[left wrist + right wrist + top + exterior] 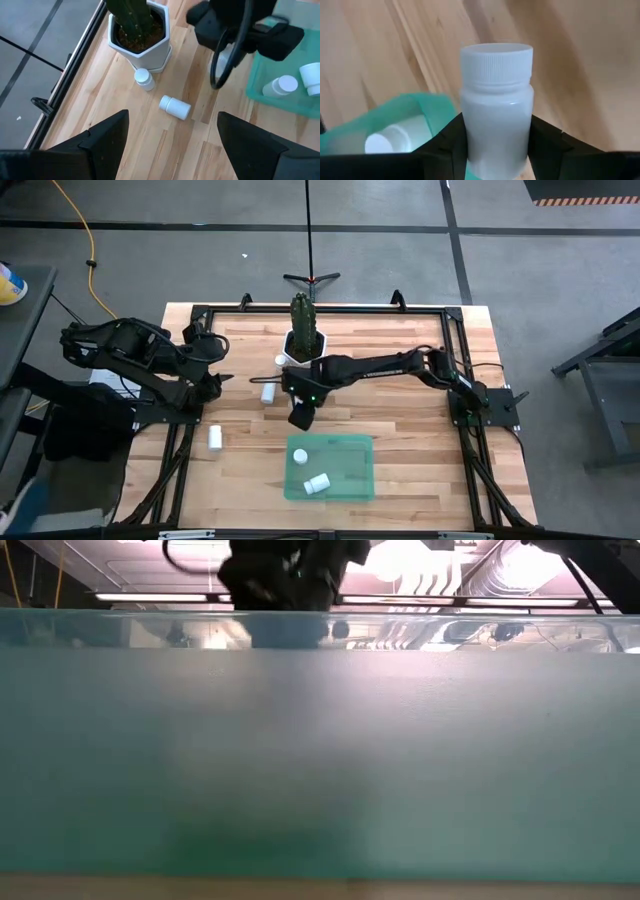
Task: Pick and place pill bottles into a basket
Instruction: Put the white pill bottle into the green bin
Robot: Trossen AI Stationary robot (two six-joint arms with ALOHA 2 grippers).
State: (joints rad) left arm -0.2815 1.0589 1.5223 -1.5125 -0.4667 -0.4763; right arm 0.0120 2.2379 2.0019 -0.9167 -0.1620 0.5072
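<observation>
The right arm reaches across the wooden table (420,470), its right gripper (300,417) just off the far left corner of the green basket (345,480), which holds two pill bottles (317,483). Others lie near the cactus pot (306,345), while the left gripper (212,383) waits at the left edge.

Two dark, jointed arms are seen, each ending in a black claw; a black cable is looped along the right arm (235,45).
</observation>
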